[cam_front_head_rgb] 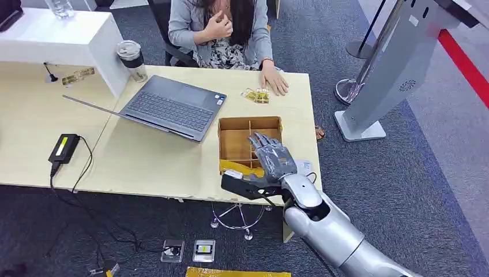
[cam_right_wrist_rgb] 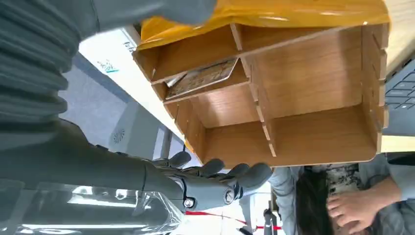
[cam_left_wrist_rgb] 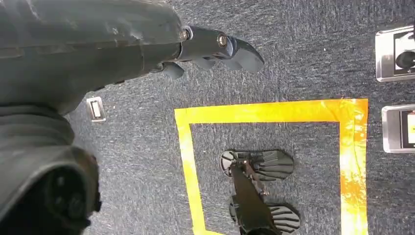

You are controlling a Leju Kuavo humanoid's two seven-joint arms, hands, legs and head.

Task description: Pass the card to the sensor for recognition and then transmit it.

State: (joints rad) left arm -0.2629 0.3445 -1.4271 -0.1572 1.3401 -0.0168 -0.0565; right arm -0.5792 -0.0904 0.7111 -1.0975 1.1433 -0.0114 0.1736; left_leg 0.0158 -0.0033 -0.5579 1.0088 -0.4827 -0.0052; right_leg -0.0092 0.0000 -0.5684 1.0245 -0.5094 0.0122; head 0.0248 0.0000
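The right robot hand (cam_front_head_rgb: 271,157) hovers with fingers spread apart, holding nothing, over the wooden divider box (cam_front_head_rgb: 230,140) on the tabletop (cam_front_head_rgb: 150,161). The card (cam_right_wrist_rgb: 203,77) lies flat in a near compartment just beneath the palm, untouched. At eleven o'clock sits a laptop (cam_front_head_rgb: 167,107). The left robot hand (cam_left_wrist_rgb: 215,49) hangs over the carpet, fingers nearly straight, empty.

1. The card (cam_right_wrist_rgb: 203,77) is a flat patterned rectangle, pale with a brownish print, lying tilted in one compartment of the wooden divider box (cam_right_wrist_rgb: 313,73).
2. The wooden divider box (cam_front_head_rgb: 234,144) sits open-topped near the table's front edge, beside the laptop.
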